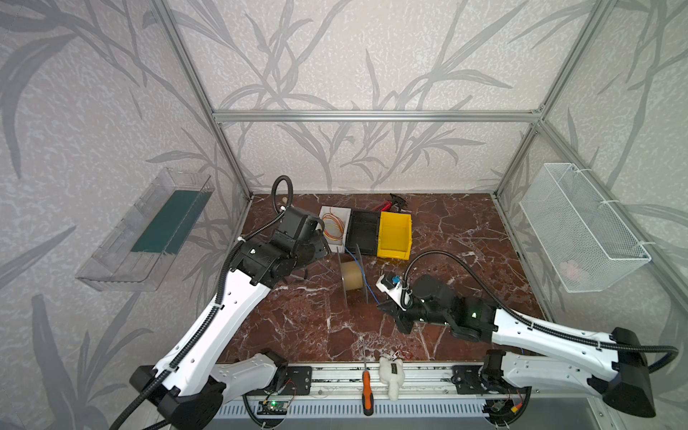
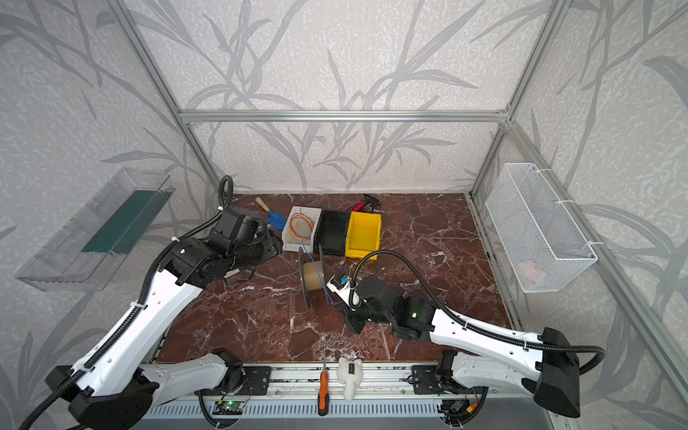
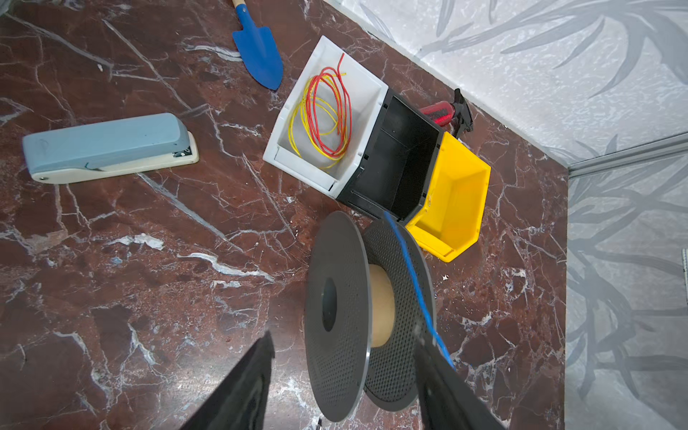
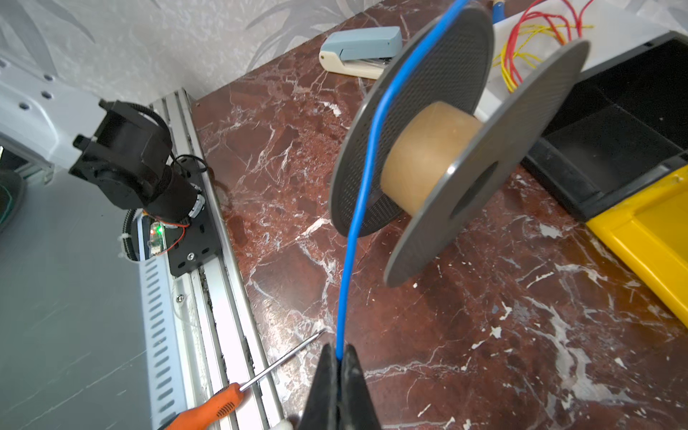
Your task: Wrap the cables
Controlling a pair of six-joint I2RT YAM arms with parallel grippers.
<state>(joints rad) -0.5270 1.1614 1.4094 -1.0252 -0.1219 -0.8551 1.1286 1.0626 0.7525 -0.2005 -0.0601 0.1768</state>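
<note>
Right pincer [image 4: 338, 348]: I see it pinched tight on the blue cable [image 4: 366, 156], the wire coming out from between its tips, low over the desk [image 1: 298, 327].
Left pincer [image 3: 343, 337]: jaws stand wide apart and hold nothing. In its wrist view the nearer flange of the spool [image 3: 337, 298] sits in the gap, and the cable [image 3: 413, 283] passes right beside one finger [image 3: 439, 376]. I cannot tell whether they touch.
Blue cable: in both top views it runs as one slanting line [image 1: 363, 277] [image 2: 316, 266] from the right pincer across the spool toward the white bin. Its far end is out of my sight.
Spool: it stands on its two dark perforated flanges mid-desk [image 1: 352, 277], and the core [image 4: 432, 160] shows as plain brown cardboard.
Bins: white bin [image 3: 283, 149], black bin and yellow bin [image 3: 458, 201] stand side by side, touching, just behind the spool. Red and yellow wires [image 3: 327, 111] lie coiled in the white one.
Nearby: a pale blue stapler [image 3: 108, 145] and a blue trowel [image 3: 260, 56] lie on the desk, apart from the spool.
Front rail: an orange-handled screwdriver [image 1: 367, 387] lies across it.
</note>
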